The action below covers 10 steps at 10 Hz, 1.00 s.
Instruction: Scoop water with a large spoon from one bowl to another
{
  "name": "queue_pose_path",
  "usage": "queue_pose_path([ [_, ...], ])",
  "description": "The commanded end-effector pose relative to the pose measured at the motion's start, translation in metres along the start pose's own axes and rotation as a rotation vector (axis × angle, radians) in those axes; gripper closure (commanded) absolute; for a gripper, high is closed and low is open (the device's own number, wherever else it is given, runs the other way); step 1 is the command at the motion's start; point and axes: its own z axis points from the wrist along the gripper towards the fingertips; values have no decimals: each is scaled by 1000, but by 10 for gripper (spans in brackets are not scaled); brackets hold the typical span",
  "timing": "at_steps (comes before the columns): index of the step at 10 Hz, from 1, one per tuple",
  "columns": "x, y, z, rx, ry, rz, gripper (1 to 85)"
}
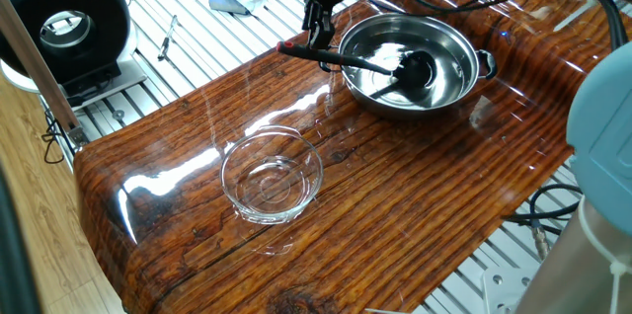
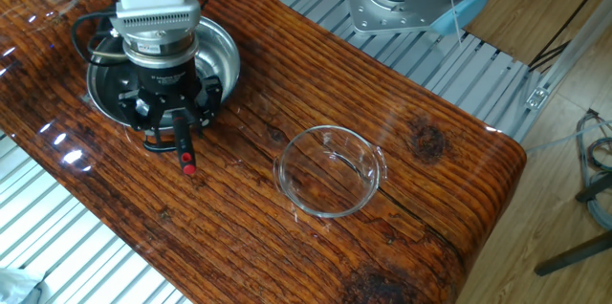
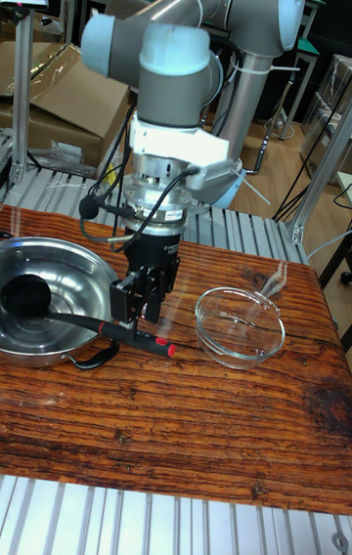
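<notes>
In one fixed view, the spoon (image 1: 380,65) lies with its scoop in the steel bowl (image 1: 456,79) at the far right and its handle over the rim, red tip pointing left. The gripper (image 1: 318,28) hangs just above that handle, jaws part open and holding nothing; a close that catches only the thin handle's edge could let the spoon roll or slip. In the other fixed view, the gripper (image 2: 178,119) straddles the handle near the bowl's rim, and the glass bowl (image 2: 331,171) sits well apart to the right, so a loose hold risks water (image 1: 370,61) spilling on the table (image 2: 287,75) during the carry. In the tall fixed view, the fingers (image 3: 128,296) stand either side of the handle, not yet pinching it; whether they touch it cannot be told. Gripping this far from the scoop, the loaded spoon (image 3: 59,310) may twist in the jaws.
</notes>
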Motion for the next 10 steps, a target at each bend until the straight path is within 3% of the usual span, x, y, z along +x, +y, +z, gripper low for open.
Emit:
queue_pose_path([
  [1, -1, -2, 15, 13, -34, -7, 297],
  [6, -7, -4, 27, 22, -65, -30, 317],
  [10, -8, -7, 32, 36, -65, -34, 353],
])
